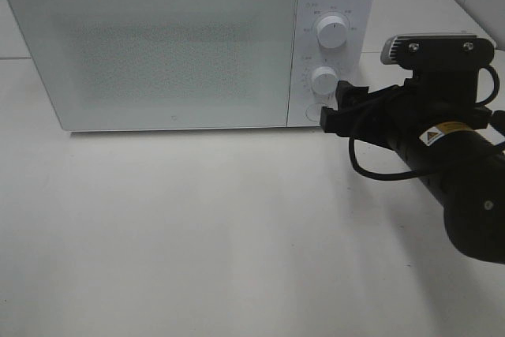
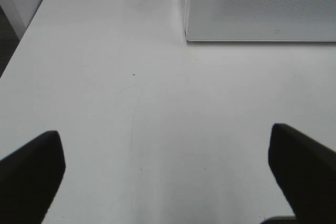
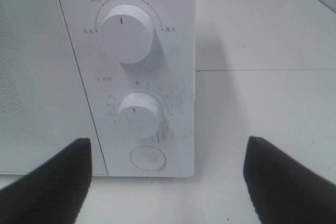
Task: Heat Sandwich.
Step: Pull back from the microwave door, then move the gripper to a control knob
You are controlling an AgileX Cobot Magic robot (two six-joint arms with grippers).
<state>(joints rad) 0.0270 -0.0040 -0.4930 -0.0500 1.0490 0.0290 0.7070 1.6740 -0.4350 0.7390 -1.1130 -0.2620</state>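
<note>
The sandwich and its pink plate are not in view. A white microwave (image 1: pixel 158 45) stands at the back of the table with its door shut. Its panel has an upper knob (image 1: pixel 332 32), a lower knob (image 1: pixel 323 80) and a round button (image 1: pixel 314 112). My right gripper (image 1: pixel 335 108) is open and empty, just in front of the button. In the right wrist view the gripper (image 3: pixel 168 182) frames the button (image 3: pixel 147 157), below the lower knob (image 3: pixel 139 114). My left gripper (image 2: pixel 167 177) is open and empty over bare table, left of the microwave's front corner (image 2: pixel 186 30).
The white table (image 1: pixel 197 234) stretches in front of the microwave. Its left edge (image 2: pixel 16 51) shows in the left wrist view. The right arm's black body (image 1: pixel 458 179) and cable hang over the table's right side.
</note>
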